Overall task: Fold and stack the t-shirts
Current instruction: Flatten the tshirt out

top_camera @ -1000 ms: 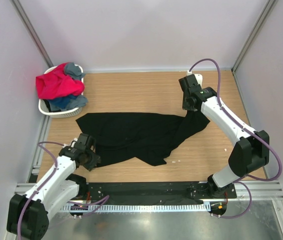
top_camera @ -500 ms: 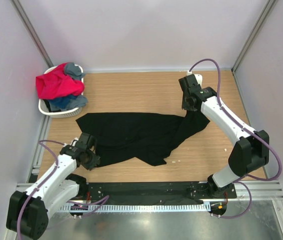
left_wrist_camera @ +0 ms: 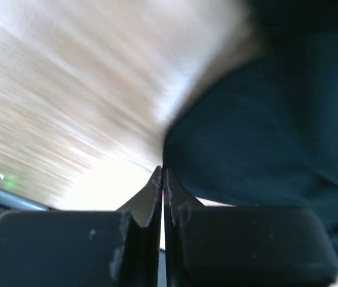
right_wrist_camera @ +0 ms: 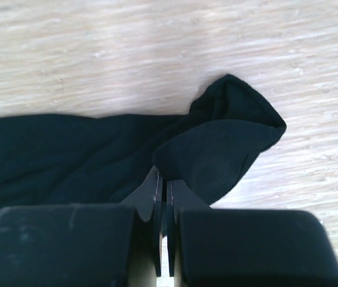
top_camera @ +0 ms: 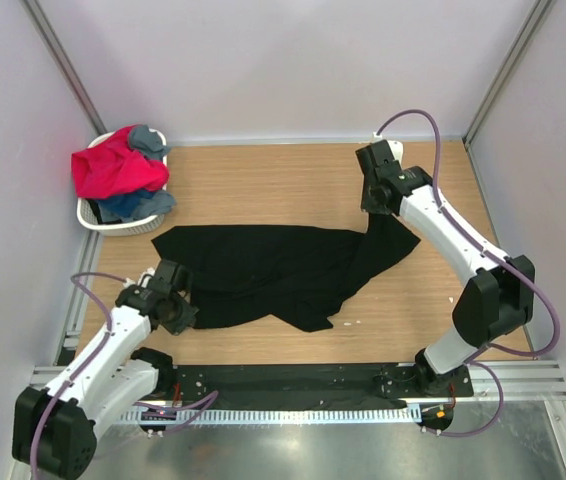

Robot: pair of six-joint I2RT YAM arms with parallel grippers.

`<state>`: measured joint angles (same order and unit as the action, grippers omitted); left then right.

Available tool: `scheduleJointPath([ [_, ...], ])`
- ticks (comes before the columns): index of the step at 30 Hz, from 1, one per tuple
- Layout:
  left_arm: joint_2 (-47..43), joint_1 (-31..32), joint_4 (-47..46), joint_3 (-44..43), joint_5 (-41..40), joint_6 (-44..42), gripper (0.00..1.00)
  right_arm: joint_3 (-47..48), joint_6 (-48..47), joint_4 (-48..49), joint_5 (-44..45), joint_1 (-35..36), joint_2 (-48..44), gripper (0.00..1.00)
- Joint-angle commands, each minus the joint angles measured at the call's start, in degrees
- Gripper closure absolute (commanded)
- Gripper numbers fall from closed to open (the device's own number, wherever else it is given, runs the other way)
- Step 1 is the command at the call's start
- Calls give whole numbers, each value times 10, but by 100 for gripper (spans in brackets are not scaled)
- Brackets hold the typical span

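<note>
The black t-shirt point(top_camera: 273, 268) lies spread and rumpled across the middle of the table. My left gripper point(top_camera: 185, 312) is at its near left edge. In the left wrist view the tips point(left_wrist_camera: 163, 171) are pressed together right at the black cloth's point(left_wrist_camera: 264, 119) edge, and the picture is blurred by motion. My right gripper point(top_camera: 377, 214) is shut on the shirt's far right corner, holding it a little off the table. A fold of black t-shirt point(right_wrist_camera: 229, 143) bulges just beyond its tips point(right_wrist_camera: 163, 174). Red-pink point(top_camera: 113, 168), grey point(top_camera: 148, 138) and blue point(top_camera: 139, 205) t-shirts are heaped in the basket.
The white laundry basket point(top_camera: 91, 216) stands at the far left edge of the wooden table point(top_camera: 263, 185). Frame posts rise at both far corners, with walls close on either side. A black rail and the arm bases run along the near edge.
My left gripper has closed at the shirt's near left edge and shifted slightly left and away. The right gripper has moved a little farther back with its corner of cloth.
</note>
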<state>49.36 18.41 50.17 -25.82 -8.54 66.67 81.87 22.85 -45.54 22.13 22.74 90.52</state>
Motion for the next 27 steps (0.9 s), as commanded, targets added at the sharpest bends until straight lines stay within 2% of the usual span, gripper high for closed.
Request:
scheduleJointPath([
  [1, -27, 2, 18, -110, -46, -37, 100, 61, -3, 8, 0, -2, 0, 99],
  [7, 19, -3, 8, -265, -98, -106, 100, 167, -27, 9, 42, -2, 11, 99],
  [10, 68, -14, -39, -346, -98, -151, 100, 219, -47, 9, 63, -11, 23, 99],
  [15, 146, -66, -88, -488, -83, -220, 100, 369, -83, 4, 71, -55, 40, 99],
  [19, 184, -79, -110, -637, -90, -269, 100, 495, -139, 4, 108, -65, 54, 99],
  [22, 209, -79, -131, -707, -88, -296, 100, 592, -162, 5, 133, -67, 69, 99],
  [25, 231, -79, -139, -795, -79, -318, 100, 653, -178, 25, 116, -67, 64, 99],
  [27, 231, -80, -146, -839, -65, -323, 100, 649, -186, 49, 114, -67, 32, 99],
])
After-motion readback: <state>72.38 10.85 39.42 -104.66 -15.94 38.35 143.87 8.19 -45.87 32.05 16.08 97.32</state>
